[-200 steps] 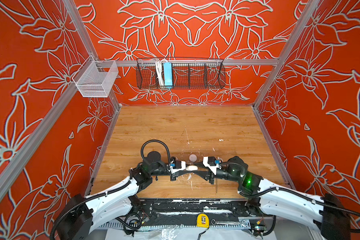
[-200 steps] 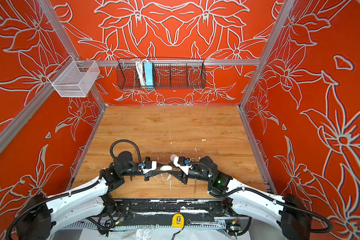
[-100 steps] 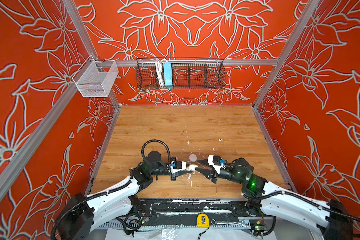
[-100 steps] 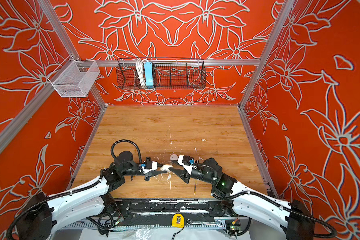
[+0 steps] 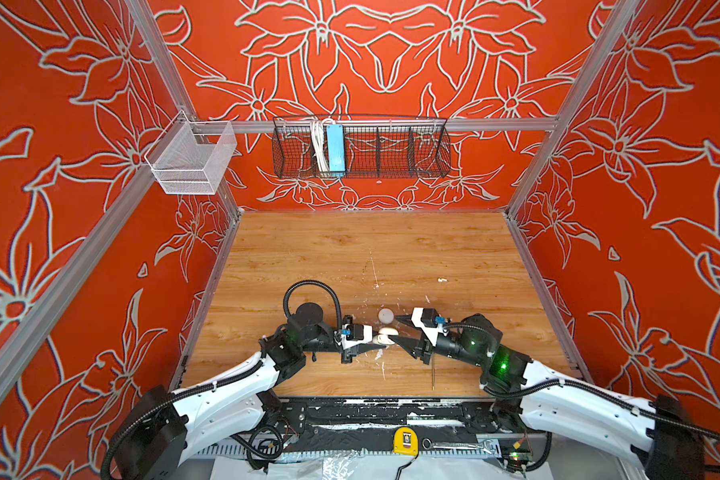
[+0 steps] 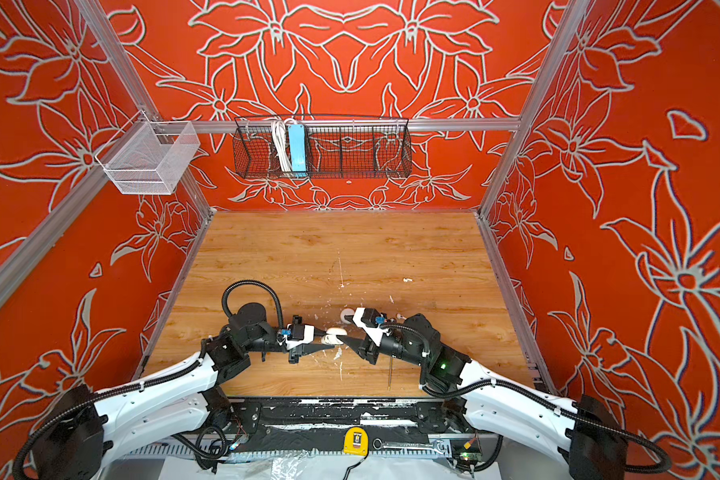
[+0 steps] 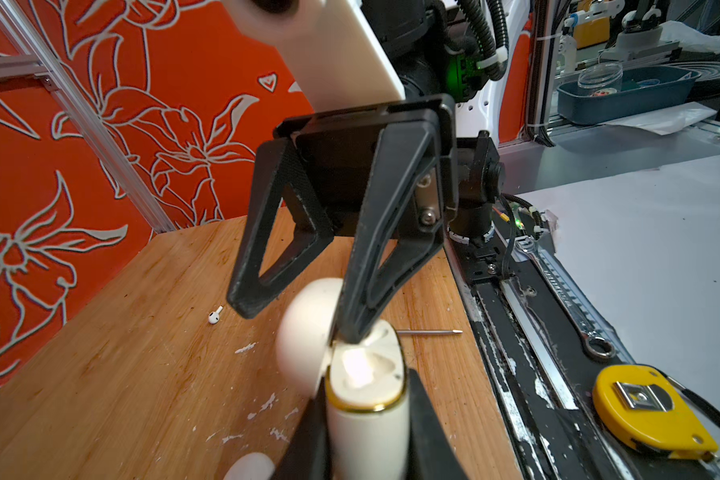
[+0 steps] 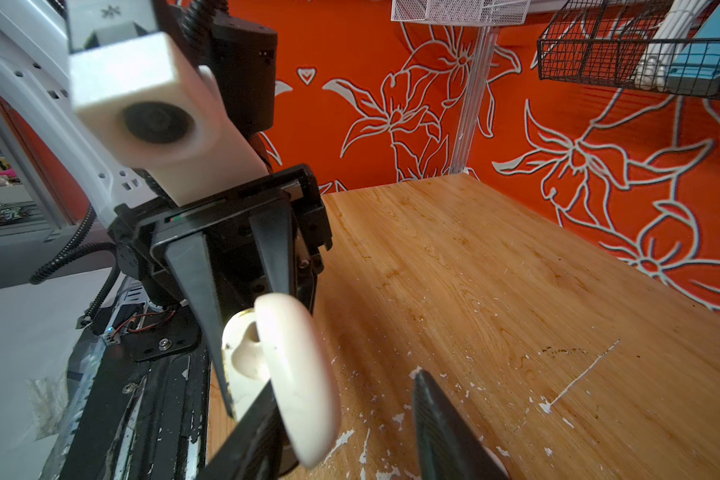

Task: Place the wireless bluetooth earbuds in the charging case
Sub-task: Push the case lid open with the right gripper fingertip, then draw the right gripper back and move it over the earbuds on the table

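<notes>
L fingers (image 7: 427,444) clenched on base of white clamshell plastic charging case w/ gold rim (image 7: 366,432), lid swung open, near mid front edge of wooden surface (image 5: 350,249). R fingers (image 7: 371,249) released, spread either side of lid, one tip at hinge gap. Tiny white plastic earbud w/ short stem (image 7: 215,316) lies on surface right of case, well apart.
</notes>
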Controlling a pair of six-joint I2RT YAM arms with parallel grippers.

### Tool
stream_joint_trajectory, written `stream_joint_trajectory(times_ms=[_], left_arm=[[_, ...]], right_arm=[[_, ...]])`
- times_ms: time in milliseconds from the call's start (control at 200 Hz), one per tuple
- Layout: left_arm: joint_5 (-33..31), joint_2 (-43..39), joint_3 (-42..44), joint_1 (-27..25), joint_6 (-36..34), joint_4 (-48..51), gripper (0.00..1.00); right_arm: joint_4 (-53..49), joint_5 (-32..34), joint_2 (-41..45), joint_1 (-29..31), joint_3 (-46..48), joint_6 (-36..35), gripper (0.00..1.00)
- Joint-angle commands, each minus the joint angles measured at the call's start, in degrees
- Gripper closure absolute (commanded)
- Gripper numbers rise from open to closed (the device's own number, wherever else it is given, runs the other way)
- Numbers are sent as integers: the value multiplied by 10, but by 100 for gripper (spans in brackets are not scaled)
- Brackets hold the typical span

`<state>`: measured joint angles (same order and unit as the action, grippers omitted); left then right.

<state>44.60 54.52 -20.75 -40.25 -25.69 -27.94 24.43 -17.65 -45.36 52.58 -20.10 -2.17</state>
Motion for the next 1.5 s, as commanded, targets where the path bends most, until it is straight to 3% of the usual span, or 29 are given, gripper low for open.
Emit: stream_joint_trajectory(times_ms=[0, 375, 515, 751, 871, 1276, 1496], left_arm=[[23, -3, 1, -4, -6, -19, 100], [25, 0, -1, -4, -3, -18, 100], [23, 7, -5, -4, 6, -22, 100], [23, 57, -10, 12, 48, -55, 100], [24, 63, -10, 21, 60, -64, 100], [27, 76, 10, 55, 126, -139, 100], [12, 116, 56, 119, 235, -296, 100]], right_arm=[[-16, 43, -2, -3, -21, 5, 50], [-44, 125, -7, -3, -32, 19, 49], [-68, 162, -13, -3, -43, 21, 41], [-90, 232, 19, -3, -39, 52, 10], [-102, 239, 40, -3, -39, 60, 4], [-146, 239, 43, -4, -64, 97, 2], [-224, 365, 32, -7, -102, 151, 2]])
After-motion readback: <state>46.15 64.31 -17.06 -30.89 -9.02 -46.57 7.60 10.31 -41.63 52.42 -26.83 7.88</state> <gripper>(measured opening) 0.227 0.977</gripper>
